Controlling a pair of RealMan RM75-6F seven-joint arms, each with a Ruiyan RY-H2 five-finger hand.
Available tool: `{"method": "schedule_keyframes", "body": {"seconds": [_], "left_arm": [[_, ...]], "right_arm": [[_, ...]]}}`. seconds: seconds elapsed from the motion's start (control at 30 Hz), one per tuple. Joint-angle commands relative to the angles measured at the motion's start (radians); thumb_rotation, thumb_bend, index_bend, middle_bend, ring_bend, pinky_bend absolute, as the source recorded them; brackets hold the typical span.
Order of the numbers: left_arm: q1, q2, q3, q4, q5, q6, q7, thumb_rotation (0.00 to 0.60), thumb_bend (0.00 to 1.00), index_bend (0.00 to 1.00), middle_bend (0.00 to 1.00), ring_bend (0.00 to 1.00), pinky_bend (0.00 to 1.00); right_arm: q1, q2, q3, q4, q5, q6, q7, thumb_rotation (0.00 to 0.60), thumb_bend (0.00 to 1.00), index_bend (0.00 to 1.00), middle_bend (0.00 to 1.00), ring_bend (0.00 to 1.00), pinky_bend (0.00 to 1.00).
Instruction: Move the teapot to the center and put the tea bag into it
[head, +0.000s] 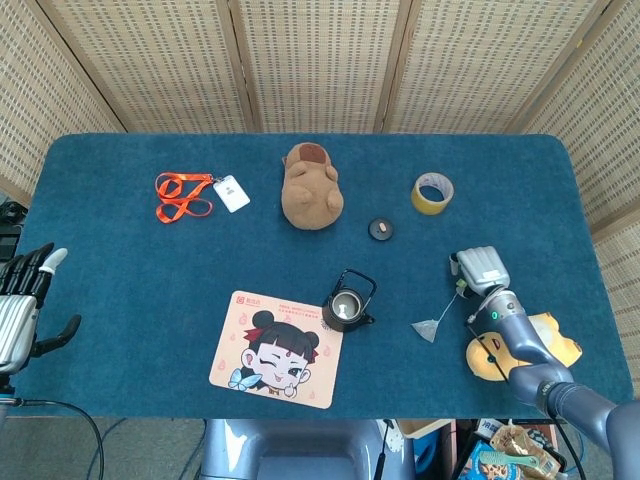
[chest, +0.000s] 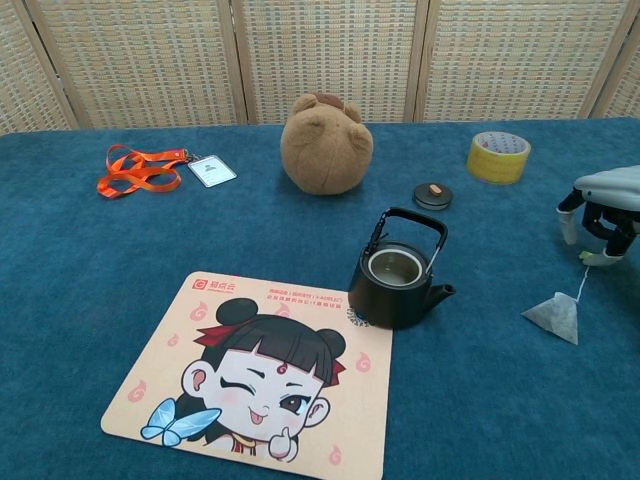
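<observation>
The blue table (head: 150, 260) bears teapot (head: 347, 303), tea bag (head: 427, 328), lid (head: 380, 229), tape roll (head: 432, 193), plush toy (head: 312, 186), lanyard (head: 185, 195), cartoon mat (head: 276, 349).

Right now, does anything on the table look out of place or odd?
The teapot stands open; its lid lies apart, nearer the tape roll. The tea bag lies on the cloth, its string running up to the right hand. Nothing looks spilled or damaged.
</observation>
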Motion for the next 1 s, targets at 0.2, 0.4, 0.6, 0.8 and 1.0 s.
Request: {"method": "schedule_keyframes", "body": {"seconds": [0.2, 0.4, 0.6, 0.8, 1.0], "left_arm": [[0.0, -0.002, 0.001, 0.002, -0.001, -0.002, 0.002, 0.6, 0.35, 0.0, 0.0, 0.0, 0.0], [-0.002, -0.007, 0.0, 0.004, -0.001, -0.007, 0.001, 0.6, 0.35, 0.0, 0.0, 0.0, 0.0], [-0.003, -0.008, 0.0, 0.005, 0.0, -0.007, 0.002, 0.6, 0.35, 0.0, 0.0, 0.0, 0.0], [-0.001, -0.007, 0.001, 0.004, 0.002, -0.005, 0.002, 0.6, 0.35, 0.0, 0.0, 0.0, 0.0], [-0.001, -0.007, 0.0, 0.004, 0.001, -0.006, 0.003, 0.6, 0.35, 0.0, 0.0, 0.0, 0.0]], "right_arm": [[0.0, -0.009, -0.002, 0.027, -0.006, -0.007, 0.007, 0.6, 0.4, 0.53, 0.88, 0.94, 1.0], [-0.004, 0.002, -0.002, 0.014, -0.012, -0.002, 0.005, 0.6, 0.4, 0.53, 0.88, 0.94, 1.0], [-0.005, 0.002, 0.0, 0.017, -0.003, -0.009, -0.001, 0.6, 0.4, 0.53, 0.88, 0.94, 1.0], [-0.006, -0.003, -0.001, 0.025, -0.001, -0.014, -0.005, 0.6, 0.4, 0.53, 0.88, 0.94, 1.0], [-0.007, -0.003, 0.001, 0.035, 0.003, -0.019, -0.008, 0.6, 0.4, 0.54, 0.88, 0.94, 1.0]]}}
